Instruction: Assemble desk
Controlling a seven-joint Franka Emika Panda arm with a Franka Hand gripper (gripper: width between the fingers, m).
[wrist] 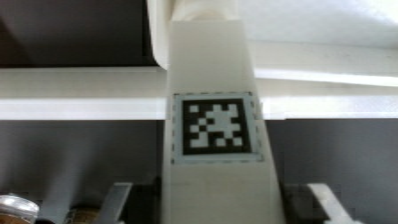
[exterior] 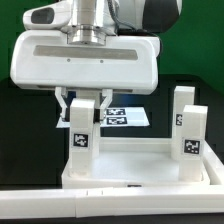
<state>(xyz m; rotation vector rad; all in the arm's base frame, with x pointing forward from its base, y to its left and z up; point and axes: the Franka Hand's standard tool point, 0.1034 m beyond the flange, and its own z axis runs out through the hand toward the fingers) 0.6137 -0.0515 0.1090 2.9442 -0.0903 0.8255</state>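
The white desk top [exterior: 130, 172] lies flat at the front with its raised rim up. Two tagged legs [exterior: 184, 108] [exterior: 192, 146] stand upright on its corners at the exterior view's right. A third tagged leg [exterior: 82, 138] stands upright on the corner at the exterior view's left. My gripper [exterior: 83, 106] comes down over this leg's upper end and is shut on it, one finger on each side. The wrist view shows the same leg [wrist: 214, 125] running between my fingers [wrist: 121, 200], with the desk top [wrist: 329, 90] lying across behind it.
The marker board [exterior: 118, 118] lies flat on the dark table behind the desk top. A long white ledge [exterior: 60, 205] runs along the front edge. A small blurred brownish thing [wrist: 18, 206] shows at the wrist view's edge.
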